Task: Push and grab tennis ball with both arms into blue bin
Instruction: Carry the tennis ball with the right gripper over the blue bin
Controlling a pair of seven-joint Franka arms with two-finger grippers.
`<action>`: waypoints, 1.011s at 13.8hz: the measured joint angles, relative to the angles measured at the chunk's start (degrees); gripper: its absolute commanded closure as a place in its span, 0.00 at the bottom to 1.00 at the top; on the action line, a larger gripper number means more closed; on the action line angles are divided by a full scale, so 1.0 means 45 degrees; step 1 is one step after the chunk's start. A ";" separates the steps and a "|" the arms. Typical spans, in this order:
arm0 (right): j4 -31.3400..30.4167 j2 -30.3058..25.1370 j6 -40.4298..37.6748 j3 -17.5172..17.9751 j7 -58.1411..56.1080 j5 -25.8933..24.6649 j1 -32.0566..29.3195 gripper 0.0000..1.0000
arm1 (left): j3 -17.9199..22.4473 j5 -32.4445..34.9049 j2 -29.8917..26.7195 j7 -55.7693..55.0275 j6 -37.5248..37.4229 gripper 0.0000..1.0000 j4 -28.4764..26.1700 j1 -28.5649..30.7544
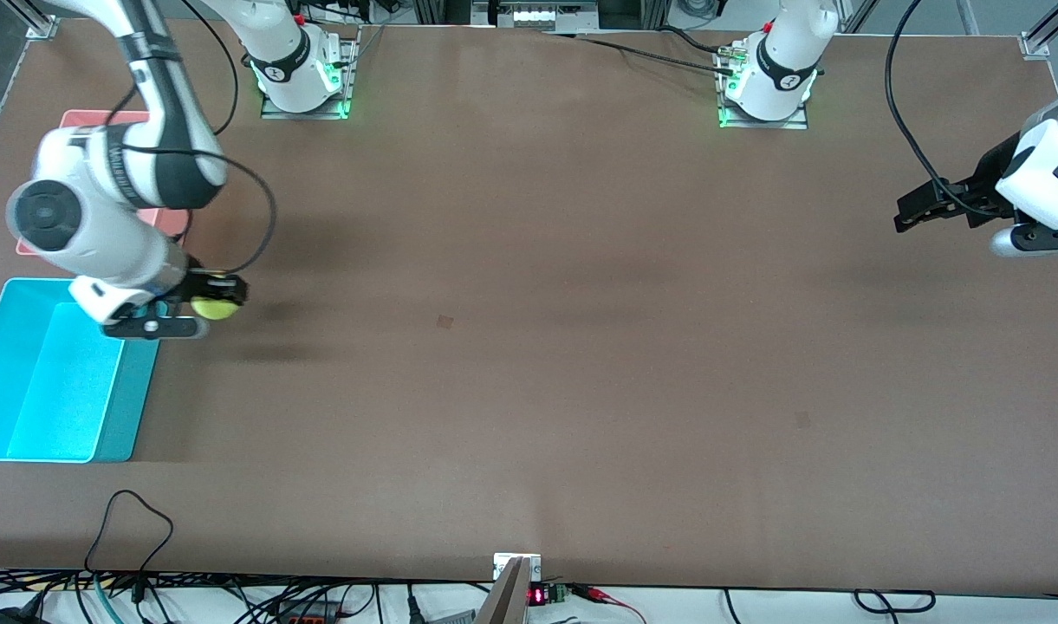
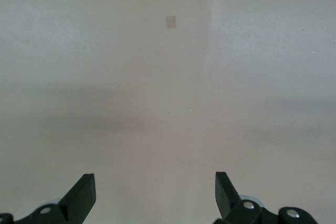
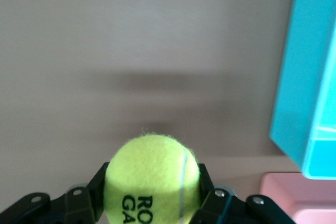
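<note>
My right gripper [image 1: 219, 296] is shut on the tennis ball [image 1: 214, 304], a fuzzy yellow-green ball with dark lettering, and holds it above the table just beside the blue bin [image 1: 26, 347]. In the right wrist view the ball [image 3: 152, 179] sits between the black fingers [image 3: 94, 192], with the blue bin's wall [image 3: 304, 77] close by. My left gripper [image 1: 914, 211] is open and empty, held over the table at the left arm's end. In the left wrist view its fingertips [image 2: 84, 195] stand wide apart over bare table.
A pink bin [image 1: 160, 217] stands beside the blue bin, farther from the front camera, mostly hidden by the right arm; its corner shows in the right wrist view [image 3: 294, 198]. A small square mark [image 1: 444, 321] lies mid-table. Cables hang along the table's front edge.
</note>
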 measured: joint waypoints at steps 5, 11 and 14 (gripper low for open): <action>-0.0303 0.0004 -0.0053 -0.0024 -0.2430 0.0002 -0.2482 1.00 | -0.0043 0.0000 0.0000 0.0000 0.0000 0.00 0.0007 -0.0004; -0.0493 0.0058 -0.0579 -0.1589 -0.5779 0.0003 -0.3945 1.00 | -0.0081 0.0000 -0.0001 0.0000 0.0000 0.00 0.0025 -0.0005; -0.0502 0.0538 0.0152 -0.2101 -0.6243 0.0001 -0.3953 1.00 | -0.0083 0.0000 -0.0001 0.0000 0.0000 0.00 0.0029 -0.0005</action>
